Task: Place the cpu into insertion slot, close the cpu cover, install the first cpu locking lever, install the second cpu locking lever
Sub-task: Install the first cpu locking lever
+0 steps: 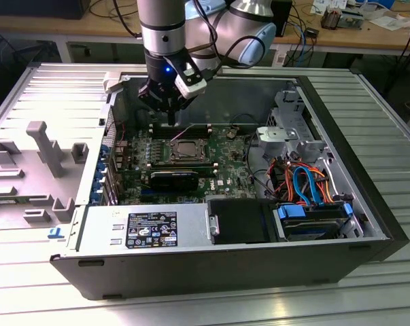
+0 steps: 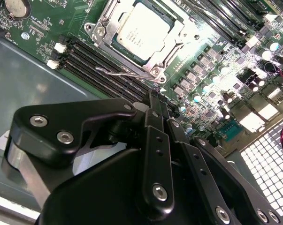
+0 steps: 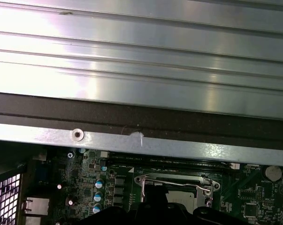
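Silvery cpu [image 2: 140,33] lies in its socket [image 2: 100,31] under the lowered cpu cover [image 2: 175,42]; hand [image 2: 153,96] pinched shut, empty.

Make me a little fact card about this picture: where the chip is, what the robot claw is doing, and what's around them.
place: open computer case with a green motherboard inside
cpu: seated on the motherboard, silvery top up
cpu cover: down flat around the cpu
wire lever: sticks up and out from the socket; not latched
gripper: shut, nothing seen in it, hovering above the motherboard near the cpu
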Available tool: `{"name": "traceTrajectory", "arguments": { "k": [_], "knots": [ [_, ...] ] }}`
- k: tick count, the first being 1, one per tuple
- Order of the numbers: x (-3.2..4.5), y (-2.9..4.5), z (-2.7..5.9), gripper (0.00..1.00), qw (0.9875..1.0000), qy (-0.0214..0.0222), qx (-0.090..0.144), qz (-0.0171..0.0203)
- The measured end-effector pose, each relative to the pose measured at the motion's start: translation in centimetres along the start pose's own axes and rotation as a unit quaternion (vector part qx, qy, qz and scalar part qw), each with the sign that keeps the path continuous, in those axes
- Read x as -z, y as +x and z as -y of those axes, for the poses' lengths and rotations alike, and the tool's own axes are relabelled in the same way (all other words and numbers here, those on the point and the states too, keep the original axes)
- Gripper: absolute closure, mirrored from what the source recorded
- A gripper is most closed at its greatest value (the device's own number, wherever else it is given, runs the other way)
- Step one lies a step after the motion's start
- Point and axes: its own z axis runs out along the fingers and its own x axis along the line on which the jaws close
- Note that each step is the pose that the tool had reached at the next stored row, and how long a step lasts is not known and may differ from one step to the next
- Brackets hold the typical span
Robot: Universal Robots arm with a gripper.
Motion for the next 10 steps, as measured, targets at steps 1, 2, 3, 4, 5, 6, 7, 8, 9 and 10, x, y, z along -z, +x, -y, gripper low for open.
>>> {"name": "traceTrajectory", "arguments": {
  "k": [1, 2, 3, 4, 5, 6, 7, 8, 9, 10],
  "knots": [
    [0.00, 0.00, 0.00, 0.89, 1.0000, 0.0000, 0.000, 0.0000],
    [0.00, 0.00, 0.00, 0.89, 1.0000, 0.0000, 0.000, 0.0000],
    [-0.01, 0.00, 0.00, 0.89, 1.0000, 0.0000, 0.000, 0.0000],
    [-0.66, -0.68, 0.06, 0.89, 1.0000, 0.0008, -0.007, 0.0026],
    [-0.88, -0.96, 0.08, 0.89, 0.9995, 0.0021, -0.033, 0.0029],
    [-0.94, -1.13, 0.09, 0.89, 0.9995, 0.0020, -0.033, 0.0029],
    [-0.96, -1.30, 0.09, 0.89, 0.9995, 0.0020, -0.033, 0.0029],
    [-0.98, -1.53, 0.10, 0.89, 0.9995, 0.0021, -0.033, 0.0029],
    [-1.01, -1.70, 0.12, 0.89, 0.9995, 0.0020, -0.033, 0.0029],
    [-1.02, -1.78, 0.12, 0.89, 0.9995, 0.0020, -0.033, 0.0029]
  ]
}}
